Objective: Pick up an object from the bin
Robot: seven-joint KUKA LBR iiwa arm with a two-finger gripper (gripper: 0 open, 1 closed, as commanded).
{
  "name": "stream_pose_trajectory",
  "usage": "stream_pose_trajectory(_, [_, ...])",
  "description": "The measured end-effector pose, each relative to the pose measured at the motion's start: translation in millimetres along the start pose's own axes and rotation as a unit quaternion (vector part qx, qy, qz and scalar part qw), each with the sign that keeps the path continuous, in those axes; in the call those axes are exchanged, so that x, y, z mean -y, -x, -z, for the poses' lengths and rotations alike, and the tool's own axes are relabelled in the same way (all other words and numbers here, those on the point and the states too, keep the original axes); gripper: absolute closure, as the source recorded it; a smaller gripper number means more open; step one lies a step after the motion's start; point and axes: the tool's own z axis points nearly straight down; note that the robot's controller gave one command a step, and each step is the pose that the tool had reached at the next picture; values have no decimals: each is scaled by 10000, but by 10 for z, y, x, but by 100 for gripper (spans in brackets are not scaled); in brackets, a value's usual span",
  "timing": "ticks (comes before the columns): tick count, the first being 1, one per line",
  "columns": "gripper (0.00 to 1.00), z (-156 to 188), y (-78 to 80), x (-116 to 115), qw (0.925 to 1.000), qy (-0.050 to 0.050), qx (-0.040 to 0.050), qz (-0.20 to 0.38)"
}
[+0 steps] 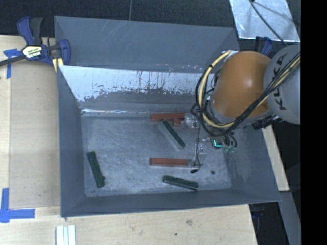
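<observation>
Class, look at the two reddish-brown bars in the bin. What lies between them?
In the camera view, a dark green bar lies tilted between the upper reddish-brown bar and the lower reddish-brown bar.

One piece of writing that can be read is the maker's name "KUKA". It stands in large black capitals on the white casing of the arm (287, 93), running slantwise along it beside the orange cover (240, 83).

Grey metal bin (127, 147): floor carries 5 flat bars. Rear reddish-brown bar (166, 118), tilted dark green bar (171, 134) just beside it, front reddish-brown bar (170, 162), front dark green bar (180, 182), left dark green bar (95, 169) well apart.
</observation>
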Motion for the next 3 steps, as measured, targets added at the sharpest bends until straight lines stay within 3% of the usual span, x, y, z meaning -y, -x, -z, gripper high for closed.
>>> stream_pose_trajectory(1, [0, -892, 22, -121, 9997, 5, 39, 238])
stream_pose_trajectory(2, [100, -843, 46, -118, 9997, 2, 80, 238])
stream_pose_trajectory(3, [100, 494, 349, -233, 9983, -2, 44, 583])
